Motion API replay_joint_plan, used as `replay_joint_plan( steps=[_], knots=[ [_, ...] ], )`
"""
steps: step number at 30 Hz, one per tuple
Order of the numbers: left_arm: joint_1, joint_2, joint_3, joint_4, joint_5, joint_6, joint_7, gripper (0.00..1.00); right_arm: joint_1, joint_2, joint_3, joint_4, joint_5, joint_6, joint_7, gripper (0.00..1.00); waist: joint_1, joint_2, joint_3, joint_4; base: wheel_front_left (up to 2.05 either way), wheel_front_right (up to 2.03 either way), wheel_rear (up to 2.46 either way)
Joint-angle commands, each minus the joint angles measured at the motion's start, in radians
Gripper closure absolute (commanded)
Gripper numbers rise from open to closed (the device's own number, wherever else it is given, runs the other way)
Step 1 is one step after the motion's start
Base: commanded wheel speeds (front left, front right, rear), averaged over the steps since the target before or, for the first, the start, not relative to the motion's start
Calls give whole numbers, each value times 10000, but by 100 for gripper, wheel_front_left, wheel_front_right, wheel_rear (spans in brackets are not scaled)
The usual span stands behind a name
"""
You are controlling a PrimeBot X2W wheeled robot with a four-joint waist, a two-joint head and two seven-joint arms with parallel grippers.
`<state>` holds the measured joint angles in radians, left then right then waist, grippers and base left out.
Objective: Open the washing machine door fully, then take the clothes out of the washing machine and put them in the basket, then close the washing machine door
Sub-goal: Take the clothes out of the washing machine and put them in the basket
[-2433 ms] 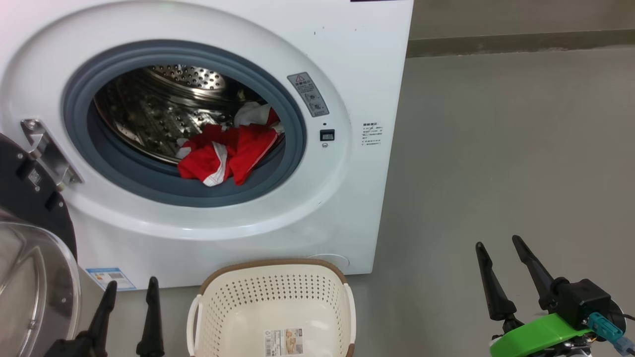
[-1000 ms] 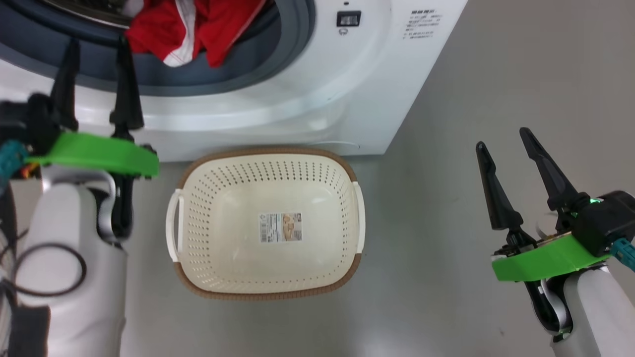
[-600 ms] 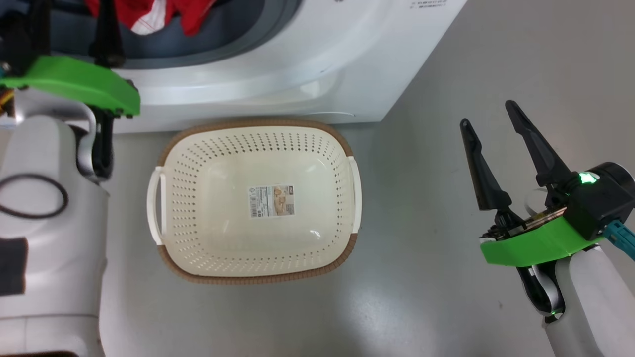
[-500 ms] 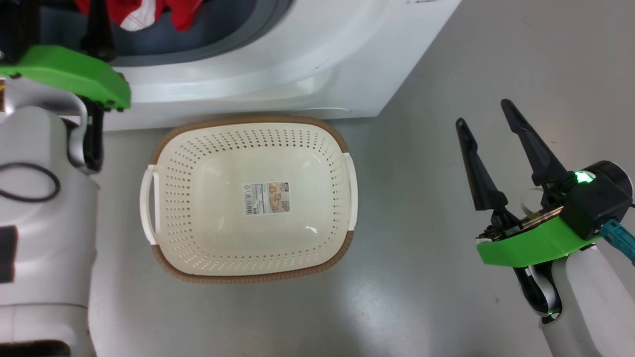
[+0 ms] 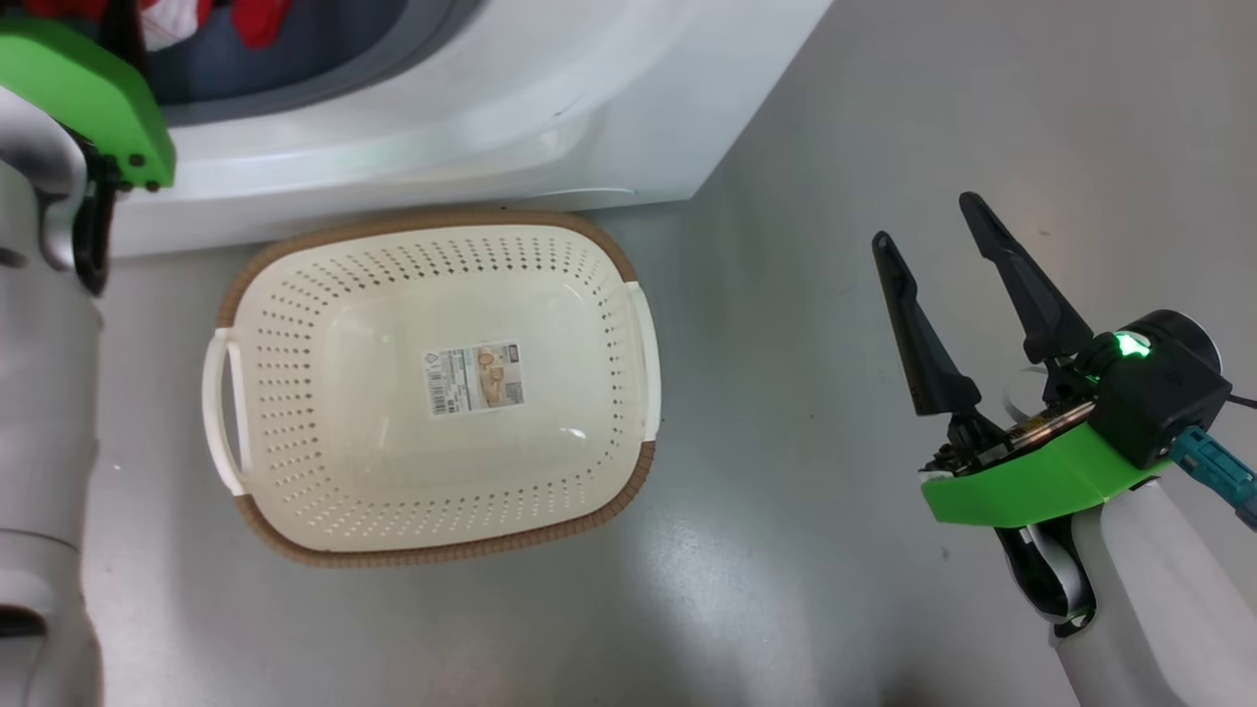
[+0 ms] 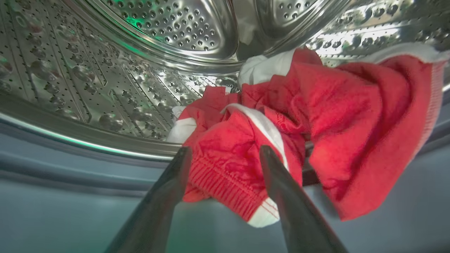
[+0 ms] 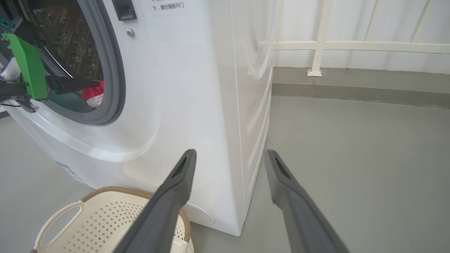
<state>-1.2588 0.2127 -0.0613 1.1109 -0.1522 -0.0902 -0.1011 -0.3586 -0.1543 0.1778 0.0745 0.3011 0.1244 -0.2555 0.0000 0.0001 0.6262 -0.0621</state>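
Jaws apart astride the red clothes (image 6: 327, 116) — centre frame — the left tool (image 6: 225, 149) should reach deeper before clamping.

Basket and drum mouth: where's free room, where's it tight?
Basket is bare inside, only a label on its bottom. Open floor between it and right gripper. Crowded: clothes heap at the drum front lip, open left gripper flanking a fold.

- Head view's top edge cuts off the big white front-loading washing machine (image 5: 471, 108) and its bright red fabric clothes (image 5: 257, 18).
- Cream perforated plastic basket's (image 5: 295, 295) paper label (image 5: 475, 377): print too small to read.
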Motion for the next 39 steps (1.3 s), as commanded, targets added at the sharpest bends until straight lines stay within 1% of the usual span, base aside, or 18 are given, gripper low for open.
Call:
replay_joint_plan(
  steps=[1, 8, 16, 17, 18, 21, 26, 33, 35, 36, 39],
  knots=[
    [-240, 655, -18, 3, 207, 36, 171, 0, -39, 9, 266, -201, 88, 63, -63, 0, 0, -1, 113, -133, 0, 0, 0],
    [-701, 980, -595, 733, 748, 421, 1016, 0, -146, 63, 445, -132, 269, 63, -63, 0, 0, -1, 195, -345, 0, 0, 0],
    [-932, 1180, -935, 1188, 977, 652, 1742, 0, -185, 145, 636, -117, 463, 63, -63, 0, 0, -1, 224, -548, 0, 0, 0],
    [-947, 1214, -989, 1224, 1016, 689, 1821, 52, -190, 147, 679, -117, 494, 63, -63, 0, 0, -1, 231, -573, 0, 0, 0],
    [-951, 1240, -1031, 1261, 1043, 737, 1896, 100, -198, 145, 719, -118, 523, 63, -63, 0, 0, -1, 234, -591, 0, 0, 0],
    [-928, 1263, -1028, 1302, 984, 863, 1868, 100, -198, 131, 786, -123, 584, 63, -63, 0, 0, -1, 225, -623, 0, 0, 0],
    [-766, 1227, -924, 1118, 773, 1021, 988, 100, -162, 80, 795, -106, 662, 63, -63, 0, 0, -1, 107, -576, 0, 0, 0],
    [-238, 1067, -568, 951, 199, 896, -438, 100, -60, 24, 841, -15, 751, 63, -63, 0, 0, -1, -316, -405, 0, 0, 0],
    [-63, 1019, -439, 884, 3, 804, -870, 100, -19, 25, 867, -2, 768, 63, -63, 0, 0, -1, -458, -361, 0, 0, 0],
    [121, 966, -282, 756, -221, 688, -1205, 100, 40, 15, 880, 15, 777, 63, -63, 0, 0, -1, -614, -306, 0, 0, 0],
    [432, 919, -161, 496, -404, 614, -1468, 100, 160, -16, 864, 37, 786, 63, -63, 0, 0, -1, -840, -197, 0, 0, 0]
  ],
)
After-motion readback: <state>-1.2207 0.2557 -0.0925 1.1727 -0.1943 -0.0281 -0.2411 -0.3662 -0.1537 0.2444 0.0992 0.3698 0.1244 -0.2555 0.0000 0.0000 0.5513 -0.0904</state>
